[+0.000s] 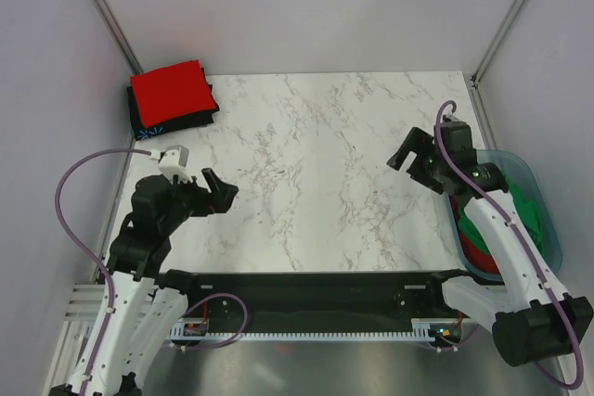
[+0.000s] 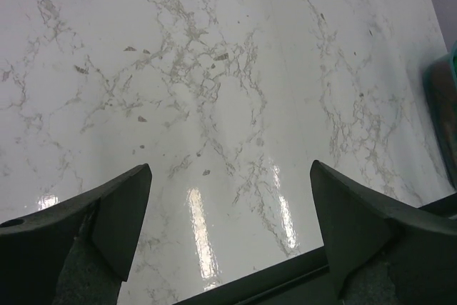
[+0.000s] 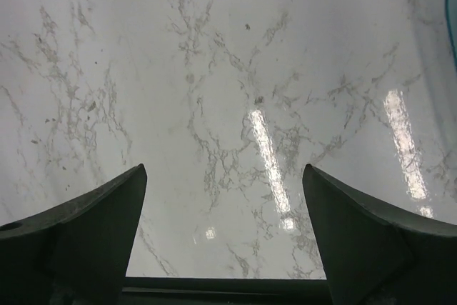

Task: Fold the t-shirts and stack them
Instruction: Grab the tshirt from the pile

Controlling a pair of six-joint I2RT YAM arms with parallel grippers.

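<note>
On the top view I am seeing the left gripper (image 1: 220, 190) hovering with its jaws apart and nothing between them. The folded red t-shirt (image 1: 169, 90), lying on the black t-shirt (image 1: 148, 125), is well ahead of it and off to its left. The right gripper (image 1: 408, 157) is also hanging spread and empty. The blue tub (image 1: 549, 229) near its right side is holding the green t-shirt (image 1: 527, 206) and a crumpled red t-shirt (image 1: 471, 249).

On the left wrist view, only bare marble table (image 2: 214, 69) is showing between the fingers.

On the right wrist view it is the same, with the tub rim showing at the far right edge.

I am judging the tub pick risky: the 2 shirts are lying bunched together, so 1 pinch could be dragging both out or catching the tub wall.
</note>
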